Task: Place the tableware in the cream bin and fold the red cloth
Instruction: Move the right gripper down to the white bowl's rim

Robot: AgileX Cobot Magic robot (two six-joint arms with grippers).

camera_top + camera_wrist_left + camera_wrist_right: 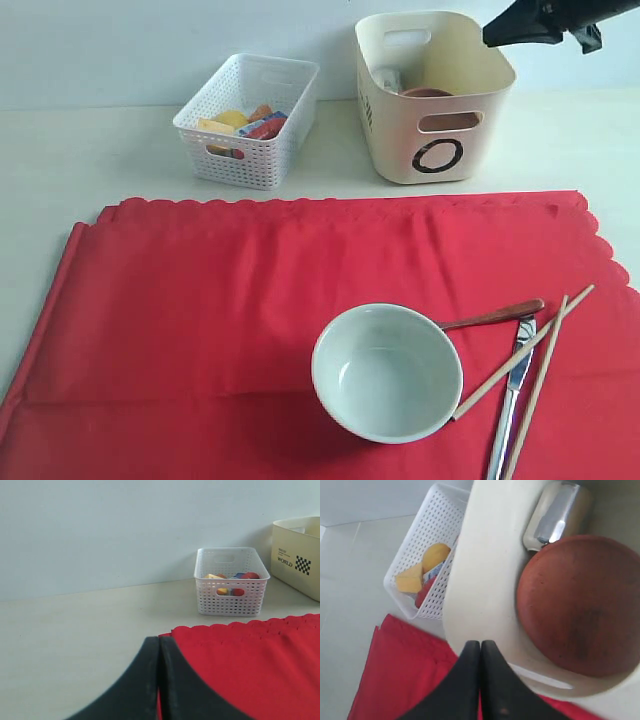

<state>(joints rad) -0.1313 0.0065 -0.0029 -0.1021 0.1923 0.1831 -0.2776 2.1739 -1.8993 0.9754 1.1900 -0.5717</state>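
Observation:
The red cloth [220, 300] lies spread flat on the table. On it stand the pale green-white bowl [387, 372], the brown-handled spoon [495, 315], the silver knife [512, 385] and the chopsticks [540, 375]. The cream bin [432, 95] holds the steel cup [559, 514] and the wooden plate [580, 602]. My right gripper [480, 647] hangs shut and empty above the bin's front wall; it shows at the top right [495, 38] of the exterior view. My left gripper [159, 645] is shut and empty, with the cloth's corner [172, 632] ahead of it.
A white perforated basket [250, 120] with food items stands left of the cream bin. Bare pale table [90, 160] runs behind and to the left of the cloth. A wall closes the back.

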